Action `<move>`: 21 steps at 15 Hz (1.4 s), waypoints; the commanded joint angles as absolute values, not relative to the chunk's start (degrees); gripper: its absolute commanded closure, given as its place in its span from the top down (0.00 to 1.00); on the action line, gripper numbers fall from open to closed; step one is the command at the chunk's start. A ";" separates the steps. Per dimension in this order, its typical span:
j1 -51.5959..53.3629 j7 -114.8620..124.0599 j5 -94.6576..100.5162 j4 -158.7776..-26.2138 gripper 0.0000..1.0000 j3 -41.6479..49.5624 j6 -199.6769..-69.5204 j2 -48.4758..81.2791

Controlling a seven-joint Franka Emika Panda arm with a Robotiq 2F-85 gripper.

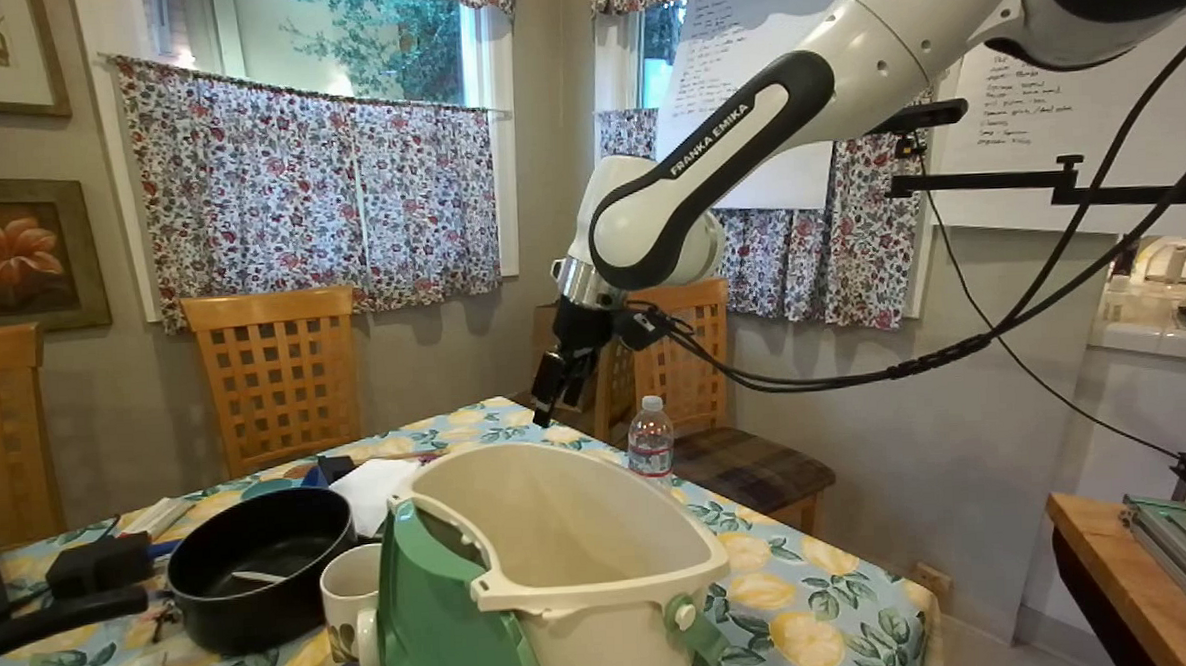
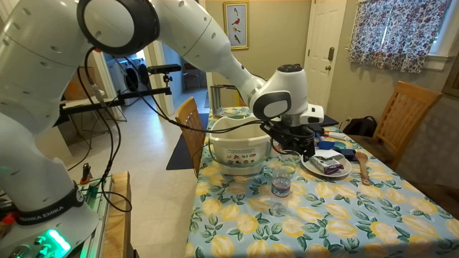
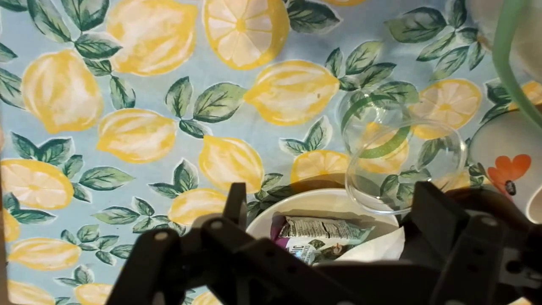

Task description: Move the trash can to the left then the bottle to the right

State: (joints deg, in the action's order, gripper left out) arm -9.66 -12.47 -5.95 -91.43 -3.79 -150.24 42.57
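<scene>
Nothing in the grip, and the bin (image 1: 591,523) fills the foreground

Here we go: the end effector (image 3: 330,192) hangs above the table (image 2: 322,222), jaws spread wide, gripping nothing, with the plate (image 3: 296,204) showing between them in the wrist view. The bin takes the lower centre of the frame in an exterior view, and the bottle (image 1: 651,443) shows just beyond its far rim, upright, near the bin but not touching.

The job says bin first! Whether it's had its shift I can't tell, but I'd call reaching for it the step in hand. To do it well: one jaw inside the rim, one outside, square to the wall, then a firm squeeze and a low, slow slide to the left. Mind the mug (image 1: 343,619), lower left of centre, hard by the green panel; touching or not, I can't say. And give that bottle room; I'd bet it topples at a nudge.

Now, the containers! The bin shows bare inner walls, though not its whole floor. Lower left, the pan (image 1: 265,623) has what looks like a thin pale sliver (image 1: 259,578) lying inside. The plate carries a packet (image 3: 317,237), purple at one end, with a white sheet (image 3: 377,249) next to it. The cup (image 3: 402,161), right of centre in the wrist view, lets the table show straight through; I spot nothing in it. What's in the mug, I can't see. The bottle is capped, its fill hard to judge.
</scene>
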 commanded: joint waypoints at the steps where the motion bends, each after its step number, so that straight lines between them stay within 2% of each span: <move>1: -11.43 -15.47 -6.69 -86.83 1.00 -5.81 -149.67 46.42; 17: -8.38 -11.16 -5.44 -80.07 1.00 -4.35 -154.71 55.01; 18: -8.35 -11.02 -5.48 -79.86 0.81 -4.38 -155.11 55.31; 21: -8.30 -10.77 -5.48 -79.32 0.59 -4.52 -155.54 56.04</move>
State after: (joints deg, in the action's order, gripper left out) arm -8.81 -12.44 -5.95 -81.95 -4.82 -155.00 54.02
